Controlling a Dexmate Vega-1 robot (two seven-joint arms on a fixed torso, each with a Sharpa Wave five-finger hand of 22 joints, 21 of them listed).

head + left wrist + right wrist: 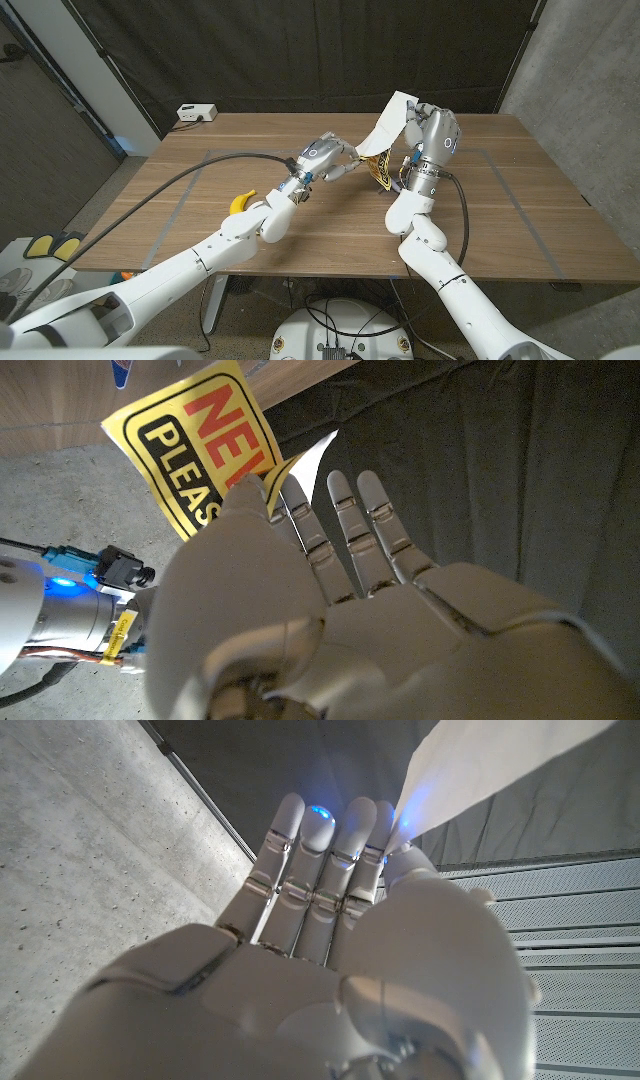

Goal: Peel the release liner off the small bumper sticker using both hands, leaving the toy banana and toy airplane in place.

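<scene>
So counting what's on the wooden table (pixel 520 200): one toy banana (pixel 241 203), sitting near the left edge just beside the left arm, and one white box (pixel 196 113) with a cable at the far left corner. I can't pick out the toy airplane from where I'm standing. One bumper sticker (pixel 200 450), yellow with red and black lettering, and one white release liner (pixel 392 122) coming off it.

Both are up in the air over the middle of the table, between the two hands. The left hand (pixel 325 160) has the yellow sticker pinched at its fingertips; up close the sticker's edge sits right against the thumb and fingers (pixel 300 520). The right hand (pixel 430 135) is raised a bit higher and grips the white liner (pixel 480 770), which sticks out past its fingers (pixel 330 850). The liner stretches from the right hand down toward the sticker, partly separated from it.
</scene>
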